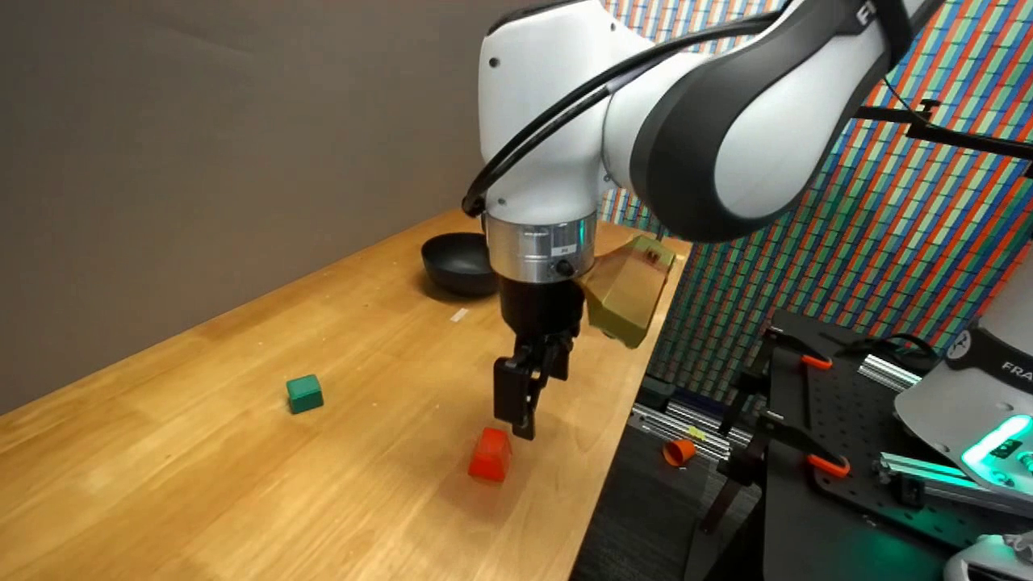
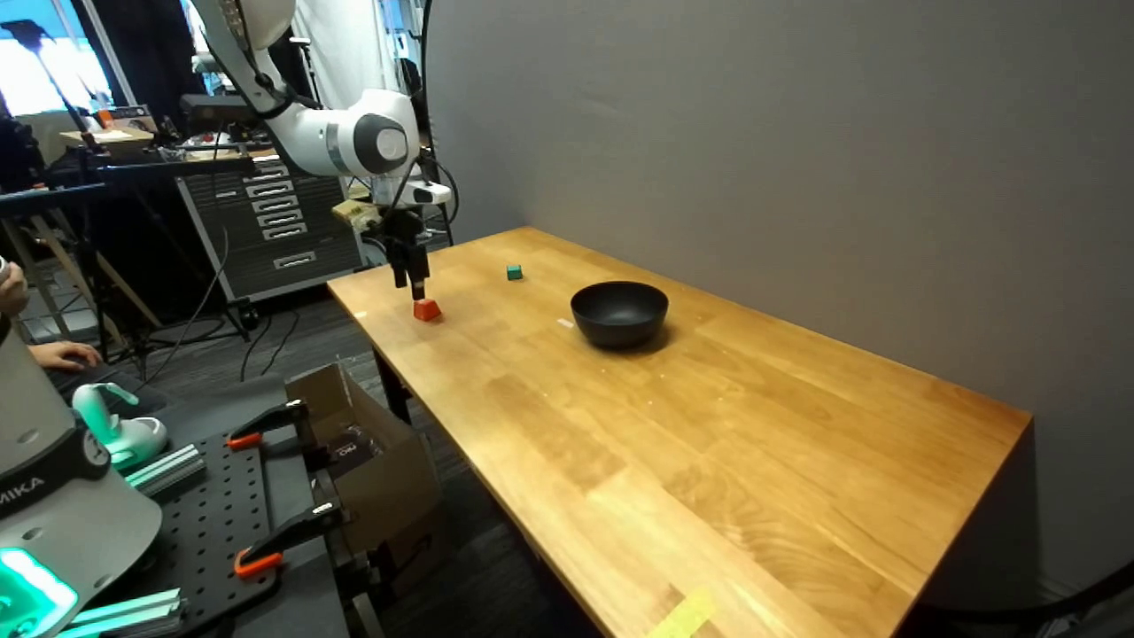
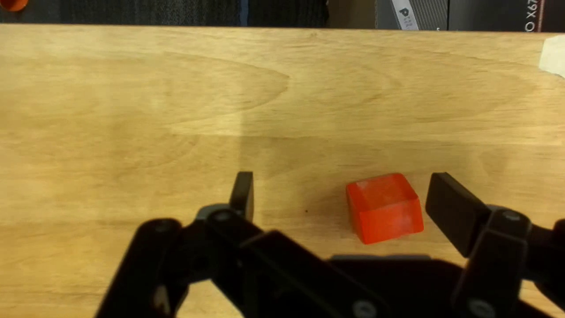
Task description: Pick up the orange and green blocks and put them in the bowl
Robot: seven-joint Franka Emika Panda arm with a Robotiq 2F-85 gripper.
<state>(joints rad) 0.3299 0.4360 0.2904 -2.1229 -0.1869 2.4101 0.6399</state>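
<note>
Clearly, we have the black two-fingered gripper (image 3: pixel 343 194) with its fingers (image 3: pixel 457 212) spread well apart. In the wrist view we find the small orange-red block with slanted sides (image 3: pixel 384 210) between them, a narrow gap from the finger at the right of that picture and a much wider one from the finger at the left. In both exterior views we see the fingertips (image 2: pixel 417 291) hanging low over this block, which rests on the light-brown wooden table (image 1: pixel 323 492) near its long edge. Neither fingertip touches it.

Nearer the plain grey wall (image 1: pixel 242 161), we see the small dark-green block (image 1: pixel 304 394) resting on the wood, well apart from the gripper. The round matte-black bowl (image 2: pixel 618 333) stands upright on the same table, well apart from both blocks; in an exterior view the white robot arm (image 1: pixel 537 137) hides part of it from us. A short pale strip (image 2: pixel 564 322) lies near the bowl, and a yellow strip of tape (image 2: pixel 687 616) lies at the table's end.

Near the arm's lower end juts a gold-coloured boxy piece (image 1: pixel 629 294). Beyond the long edge we make out a small orange cup (image 1: pixel 679 452) tipped over on the floor and a brown cardboard box (image 2: pixel 390 483).
</note>
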